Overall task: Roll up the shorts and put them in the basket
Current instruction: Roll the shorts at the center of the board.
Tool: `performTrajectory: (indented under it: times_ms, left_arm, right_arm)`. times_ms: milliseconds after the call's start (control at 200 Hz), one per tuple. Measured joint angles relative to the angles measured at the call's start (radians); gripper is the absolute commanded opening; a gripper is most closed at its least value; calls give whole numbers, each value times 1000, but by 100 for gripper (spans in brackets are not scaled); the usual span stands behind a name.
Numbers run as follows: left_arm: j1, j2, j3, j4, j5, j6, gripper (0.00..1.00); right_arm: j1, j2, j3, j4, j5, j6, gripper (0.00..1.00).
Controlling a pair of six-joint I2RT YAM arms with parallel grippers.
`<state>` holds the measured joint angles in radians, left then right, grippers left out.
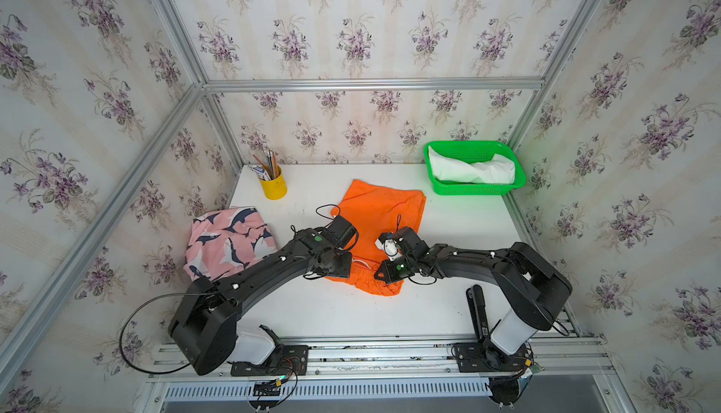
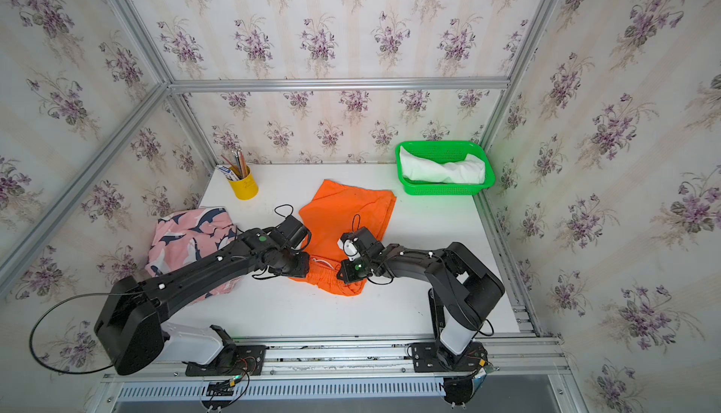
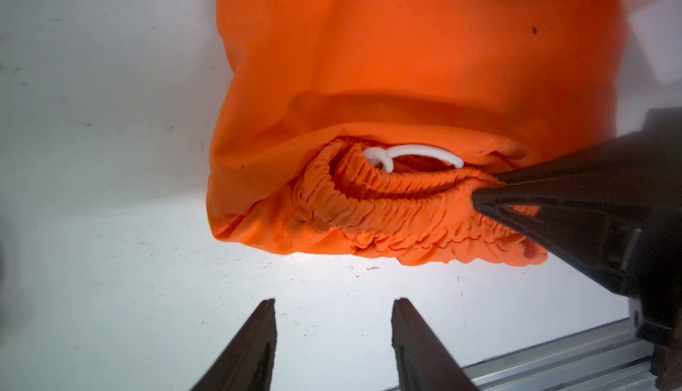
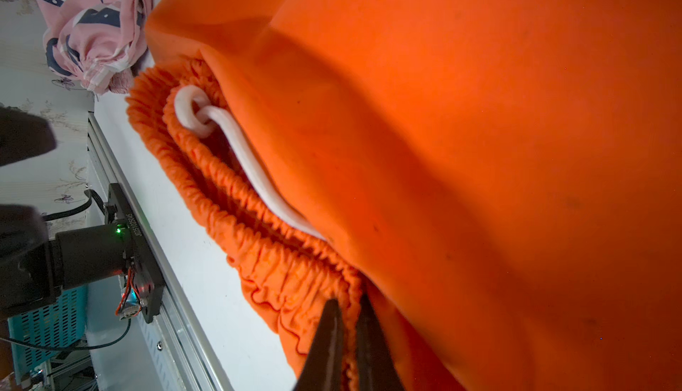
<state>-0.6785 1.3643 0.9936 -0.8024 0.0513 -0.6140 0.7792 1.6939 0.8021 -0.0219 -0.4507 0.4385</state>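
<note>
The orange shorts (image 1: pixel 384 216) (image 2: pixel 347 212) lie flat mid-table, with the elastic waistband (image 3: pixel 369 208) bunched and folded at the near end and a white drawstring (image 3: pixel 409 151) (image 4: pixel 236 149) showing. My right gripper (image 4: pixel 350 299) is shut on that waistband; its black fingers (image 3: pixel 535 204) also show in the left wrist view. My left gripper (image 3: pixel 335 301) stands open over bare table just short of the waistband, holding nothing. The pink shark-print shorts (image 1: pixel 228 241) (image 2: pixel 187 239) lie crumpled at the left. The white shorts (image 1: pixel 474 171) (image 2: pixel 444 171) lie in the basket.
A green basket (image 1: pixel 468 189) (image 2: pixel 441 189) stands at the back right corner. A yellow pencil cup (image 1: pixel 275 188) (image 2: pixel 244 188) is at the back left. An aluminium rail (image 3: pixel 553 361) runs along the table's front edge, and papered walls close in three sides.
</note>
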Motion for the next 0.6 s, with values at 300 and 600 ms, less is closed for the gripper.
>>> performTrajectory:
  times_ms: [300, 600]
  left_arm:
    - [-16, -121, -60, -39, 36, -52, 65]
    - [-24, -5, -8, -21, -5, -73, 62]
  right_arm:
    - [0, 20, 8, 12, -18, 12, 0]
    - [0, -12, 13, -31, -48, 13, 0]
